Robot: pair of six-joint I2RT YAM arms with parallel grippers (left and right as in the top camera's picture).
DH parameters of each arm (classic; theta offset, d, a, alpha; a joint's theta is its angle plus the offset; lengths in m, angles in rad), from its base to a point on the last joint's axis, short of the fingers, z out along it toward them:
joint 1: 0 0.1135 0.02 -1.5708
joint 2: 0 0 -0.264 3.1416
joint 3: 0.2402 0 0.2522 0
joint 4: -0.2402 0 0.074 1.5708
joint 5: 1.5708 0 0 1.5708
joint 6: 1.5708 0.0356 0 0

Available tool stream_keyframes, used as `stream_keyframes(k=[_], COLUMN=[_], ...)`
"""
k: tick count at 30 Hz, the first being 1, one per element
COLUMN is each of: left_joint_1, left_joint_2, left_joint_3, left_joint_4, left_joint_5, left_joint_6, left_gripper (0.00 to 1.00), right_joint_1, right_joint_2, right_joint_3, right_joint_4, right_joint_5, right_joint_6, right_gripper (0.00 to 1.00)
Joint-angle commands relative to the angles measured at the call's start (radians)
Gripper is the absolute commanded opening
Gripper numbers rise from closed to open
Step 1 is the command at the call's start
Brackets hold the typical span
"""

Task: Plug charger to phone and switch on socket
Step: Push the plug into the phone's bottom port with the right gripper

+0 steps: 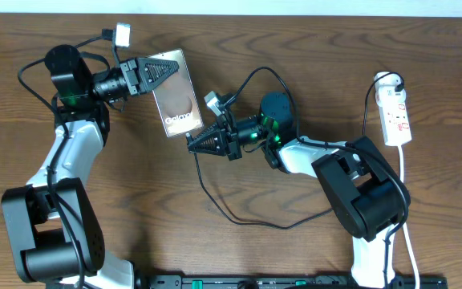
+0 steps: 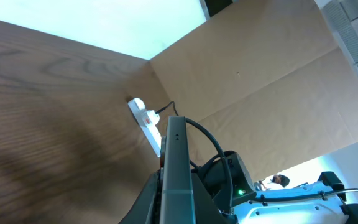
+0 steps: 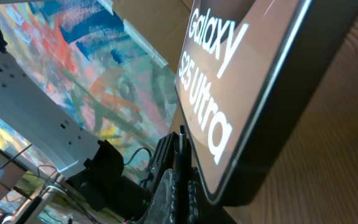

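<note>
The phone (image 1: 179, 100) shows its pinkish-brown face with white "Galaxy" lettering. My left gripper (image 1: 165, 71) is shut on its far end. The left wrist view shows the phone edge-on (image 2: 176, 149) between the left gripper's fingers (image 2: 179, 202). My right gripper (image 1: 193, 144) is shut on the charger plug just below the phone's near edge. In the right wrist view the thin black plug tip (image 3: 181, 140) sticks up from the right gripper's fingers (image 3: 182, 186), right beside the phone's lower corner (image 3: 241, 93); I cannot tell if they touch. The charger cable (image 1: 239, 220) trails toward the front. The white socket (image 1: 396, 112) lies far right.
The socket's white cord (image 1: 407, 201) runs down the right side past the right arm's base (image 1: 363, 193). The socket also shows in the left wrist view (image 2: 145, 118), with a brown board wall (image 2: 260, 81) behind the table. The left arm's base (image 1: 50, 233) stands at front left.
</note>
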State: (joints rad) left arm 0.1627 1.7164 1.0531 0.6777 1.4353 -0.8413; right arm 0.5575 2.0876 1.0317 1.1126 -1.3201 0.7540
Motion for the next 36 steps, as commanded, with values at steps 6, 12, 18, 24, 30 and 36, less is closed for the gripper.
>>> stream_keyframes(k=[6,12,18,24,30,36], left_joint_1=[0.004,-0.002,-0.019,-0.019,-0.019,-0.019], left_joint_2=[-0.016,-0.016,-0.016,-0.016,-0.016,-0.016], left_joint_3=[-0.002,-0.002,-0.002,-0.002,-0.002,-0.002], left_joint_4=[0.009,0.008,0.008,0.009,0.009,0.009], left_joint_5=[0.011,0.012,0.012,0.017,0.047,0.072], left_joint_6=[-0.036,-0.036,-0.031,-0.027,-0.005,-0.003], left_gripper=[0.07,0.08,0.07,0.07,0.07,0.08], right_joint_1=[-0.002,-0.002,-0.002,-0.002,-0.002,-0.002], right_joint_2=[0.015,0.015,0.014,0.015,0.015,0.015], right_joint_3=[0.0,0.0,0.0,0.0,0.0,0.0], right_joint_4=[0.006,0.006,0.006,0.006,0.006,0.007], right_joint_5=[0.005,0.009,0.008,0.008,0.008,0.012], right_joint_6=[0.01,0.017,0.025,0.027,0.027,0.038], right_gripper=[0.01,0.01,0.01,0.01,0.01,0.01])
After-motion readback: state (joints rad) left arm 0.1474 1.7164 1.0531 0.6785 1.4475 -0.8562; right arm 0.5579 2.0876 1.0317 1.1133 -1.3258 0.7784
